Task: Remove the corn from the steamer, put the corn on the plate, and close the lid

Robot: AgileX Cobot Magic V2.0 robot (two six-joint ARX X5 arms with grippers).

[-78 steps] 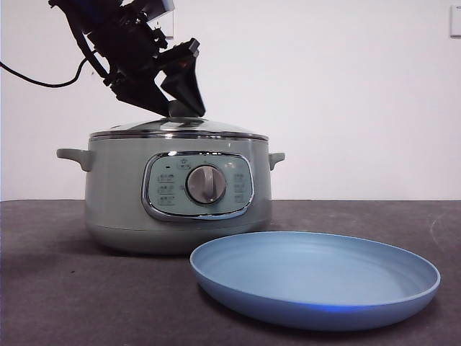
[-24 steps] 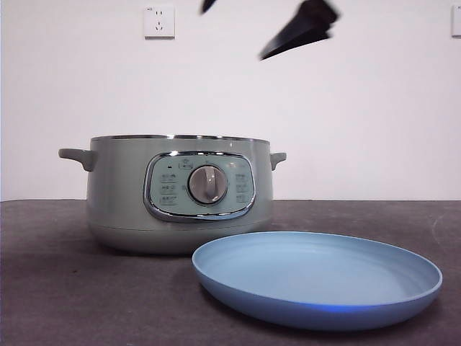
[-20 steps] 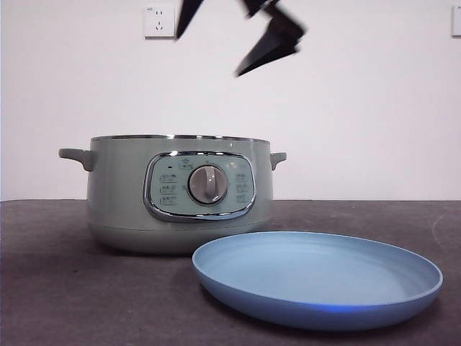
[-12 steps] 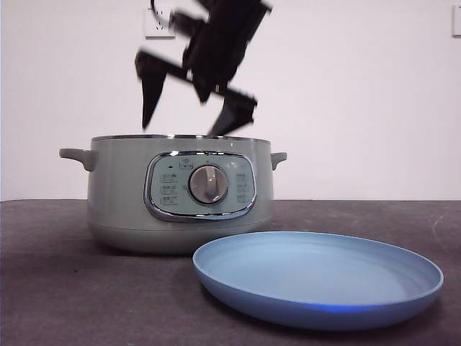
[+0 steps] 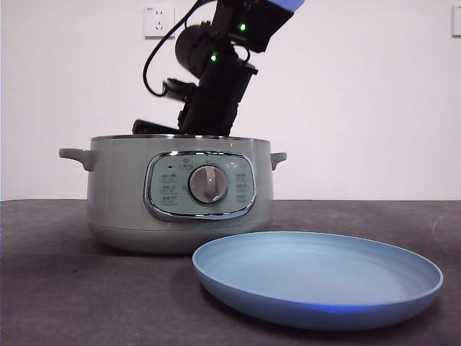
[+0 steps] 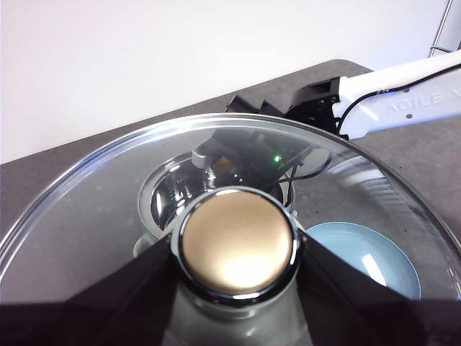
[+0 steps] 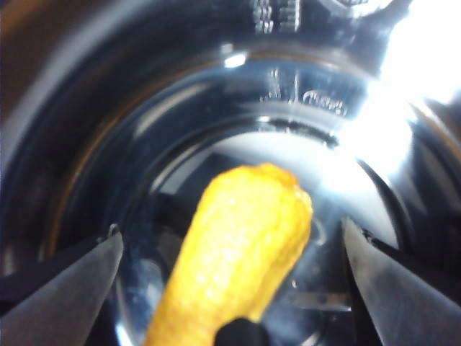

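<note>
**Arm dips into the open steamer for the corn**

The tabletop (image 5: 57, 288) is dark and wide. On it sits the green steamer (image 5: 115, 194) with no lid on top. A few seconds ago the lid was on and an arm was at its knob. Now the steamer is open.

Just in front of it, to one side, lies the blue plate (image 5: 317, 277). Nothing is on it yet.

The lid (image 6: 86, 216) is up in the air. The left end effector (image 6: 238, 249) holds it by the knob (image 6: 238, 241), with a jaw tight on each side. Through the glass I can see the steamer and the plate far below.

A second ago the right end effector hung open just above the steamer. Now the right arm has come down, and the right end effector (image 7: 230, 249) is inside the steamer. From the front the steamer wall hides it.

The corn (image 7: 238, 245) is in the steamer, down in the shiny bowl. It lies between the two jaws. The jaws are wide apart and do not touch it.

I think the grab comes next. The jaws need to close on the corn. Then it can be lifted out and set on the plate, and the lid can go back on.
</note>
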